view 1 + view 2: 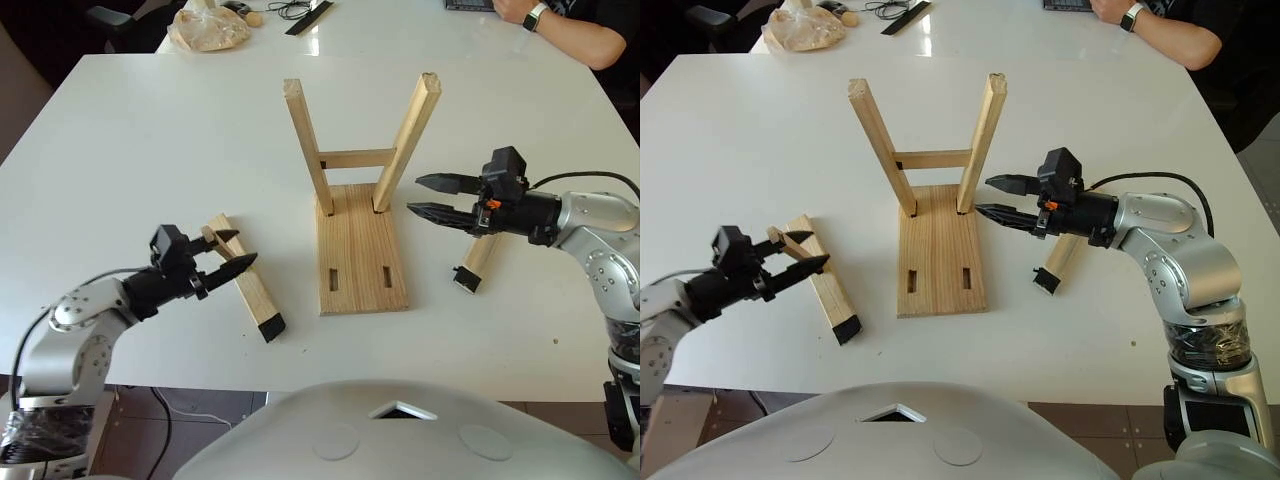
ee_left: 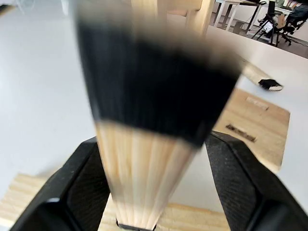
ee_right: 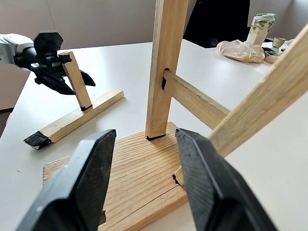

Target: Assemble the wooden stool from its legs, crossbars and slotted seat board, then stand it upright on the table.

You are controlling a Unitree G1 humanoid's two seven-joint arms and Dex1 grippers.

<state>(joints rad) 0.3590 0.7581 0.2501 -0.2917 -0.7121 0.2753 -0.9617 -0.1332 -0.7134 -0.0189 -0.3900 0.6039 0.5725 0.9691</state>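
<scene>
The seat board (image 1: 360,245) lies flat at the centre of the table (image 1: 150,150), grain running top to bottom of the frame. Two legs, the left upright leg (image 1: 308,145) and the right upright leg (image 1: 408,140), stand in the slots at the board's upper end and splay outward toward the top of the frame. A crossbar (image 1: 355,158) joins them just above the board. The two slots (image 1: 334,275) at the board's lower end are unfilled.

At lower left, well apart from the board, a loose leg (image 1: 250,290) lies flat on the table, its black-capped end toward the bottom of the frame. A short crossbar (image 3: 77,82) rises from it at a slight tilt. The left gripper (image 1: 238,250) has this short crossbar between its fingers (image 2: 82,187), which are not closed on the wood.

At centre right, the right gripper (image 1: 413,196) hovers just beside the right upright leg, above the table. Its fingers (image 3: 91,178) are spread wide with nothing between them. A second loose leg (image 1: 478,258) lies flat beneath that arm, black cap toward the lower edge.

A crumpled plastic bag (image 1: 208,28) rests at the upper left of the frame.
</scene>
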